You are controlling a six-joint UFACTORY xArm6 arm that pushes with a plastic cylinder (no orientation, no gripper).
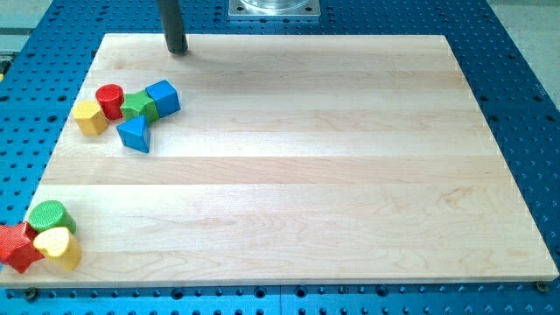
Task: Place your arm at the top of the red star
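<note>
The red star lies at the board's bottom left corner, touching a green cylinder above it to the right and a yellow heart-shaped block on its right. My tip stands at the top edge of the board, left of centre, far above the red star and apart from every block.
A cluster sits at the upper left: a yellow block, a red cylinder, a green block, a blue cube and a blue triangle. The wooden board lies on a blue perforated table. A metal mount is at the top.
</note>
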